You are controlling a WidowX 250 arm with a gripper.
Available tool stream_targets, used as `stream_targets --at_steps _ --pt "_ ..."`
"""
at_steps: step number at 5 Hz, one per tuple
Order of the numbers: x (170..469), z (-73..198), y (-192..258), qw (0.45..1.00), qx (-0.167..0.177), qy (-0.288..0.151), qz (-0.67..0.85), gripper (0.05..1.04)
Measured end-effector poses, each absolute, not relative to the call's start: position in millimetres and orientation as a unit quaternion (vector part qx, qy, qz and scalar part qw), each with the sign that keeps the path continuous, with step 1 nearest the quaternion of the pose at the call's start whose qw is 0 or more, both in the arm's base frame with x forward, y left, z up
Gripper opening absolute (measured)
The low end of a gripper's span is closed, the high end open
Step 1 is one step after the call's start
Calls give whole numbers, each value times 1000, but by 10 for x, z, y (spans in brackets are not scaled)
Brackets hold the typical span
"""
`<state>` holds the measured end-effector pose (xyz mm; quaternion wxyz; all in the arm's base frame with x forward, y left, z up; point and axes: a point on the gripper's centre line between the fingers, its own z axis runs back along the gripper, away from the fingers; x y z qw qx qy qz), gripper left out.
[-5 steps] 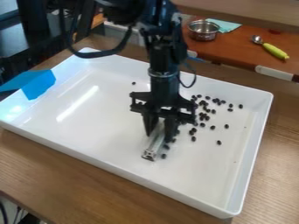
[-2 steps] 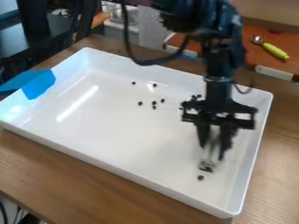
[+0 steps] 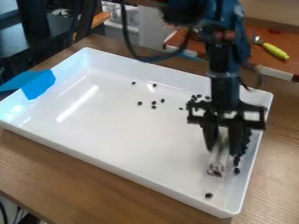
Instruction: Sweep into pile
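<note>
Black two-finger gripper point(image 3: 224, 151) hangs fingers-down over the right-hand part of a white rectangular tray point(image 3: 125, 165), its fingers closed about a silver metal bar point(image 3: 217, 162), which keeps them apart and juts out below their tips toward the tray floor. Dark beans point(image 3: 245, 141) crowd just beside the tool on its right, between it and the tray's right wall, some partly hidden behind the right finger; how many lie there cannot be told. One bean sits just right of the bar's lower end, and another lies alone below it, nearer the camera. More gather beyond the gripper, up and to its left, close to the arm. Six others (stragglers, by the look of them) are scattered well apart from the tool, farther up and to its left. Far to the gripper's left, a blue sheet point(image 3: 38, 84) overlaps the tray's edge. A wood-grain table point(image 3: 76, 183) supports the tray. Behind and to the right of the gripper, outside the tray, a scoop with a yellow-green handle point(image 3: 274, 50) lies on an orange-brown surface point(image 3: 288, 38).
</note>
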<state>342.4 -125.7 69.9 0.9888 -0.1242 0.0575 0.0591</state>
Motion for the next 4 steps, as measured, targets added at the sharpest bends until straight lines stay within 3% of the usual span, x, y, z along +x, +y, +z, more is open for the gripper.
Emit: stream_targets --at_steps 1,2,3,4 --pt "3497 1086 -759 989 -130 18 69 379" --pt "3467 1279 -338 992 -102 0 71 379" --pt "3392 1280 -8 994 -87 17 58 379" --pt "3548 1291 465 994 -75 2 73 379"
